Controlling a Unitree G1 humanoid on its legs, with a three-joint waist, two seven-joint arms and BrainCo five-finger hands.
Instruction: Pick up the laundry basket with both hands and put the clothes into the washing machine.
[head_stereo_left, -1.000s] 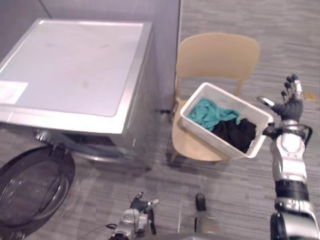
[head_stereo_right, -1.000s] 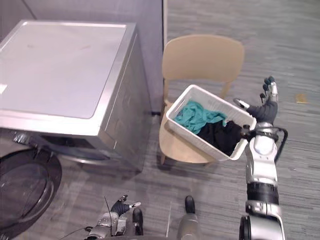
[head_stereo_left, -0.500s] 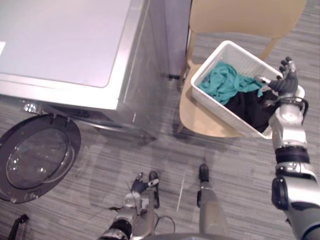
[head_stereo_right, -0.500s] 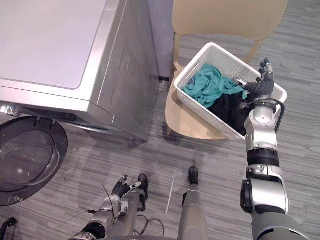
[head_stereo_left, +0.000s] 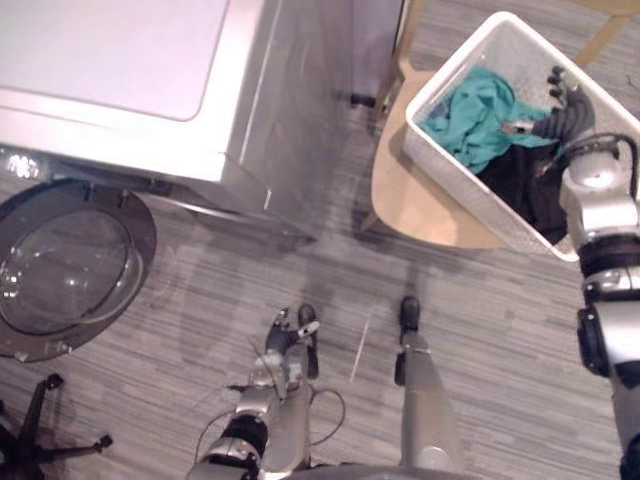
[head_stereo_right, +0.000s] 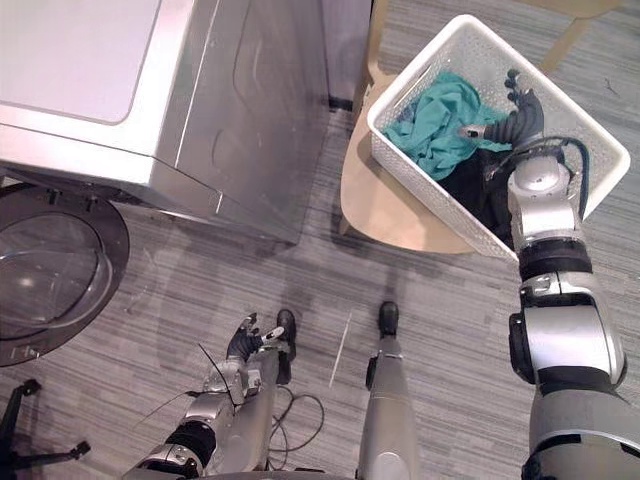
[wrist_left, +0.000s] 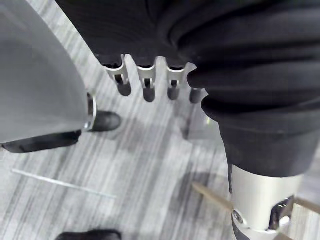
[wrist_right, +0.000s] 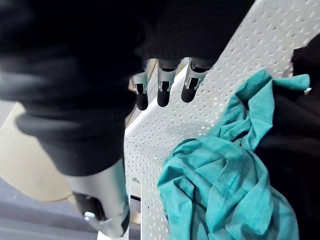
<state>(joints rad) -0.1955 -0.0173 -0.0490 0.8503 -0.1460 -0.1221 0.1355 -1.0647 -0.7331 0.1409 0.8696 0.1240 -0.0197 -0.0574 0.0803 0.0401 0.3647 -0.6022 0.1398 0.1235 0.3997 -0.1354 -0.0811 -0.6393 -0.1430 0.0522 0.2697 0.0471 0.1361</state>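
1. Left eye view: the whole view has tipped down toward the floor. Measured against the basket, the right hand has come from outside its far end to over the clothes inside. The basket lies slantwise on the chair, one end past the seat. A downward push or a one-handed pull there would likely tip it and spill the teal cloth and black cloth.
2. Right eye view: the left hand hangs low near the floor, well apart from the basket, so a two-handed lift is not yet set up. The washer stands beside the chair, its door open.
3. Left wrist view: the left hand's fingers are loosely extended and hold nothing, with floor past them.
4. Right wrist view: the right hand's fingers are straight and apart above the basket's inner wall, clasping nothing. I cannot tell whether they touch the teal cloth.
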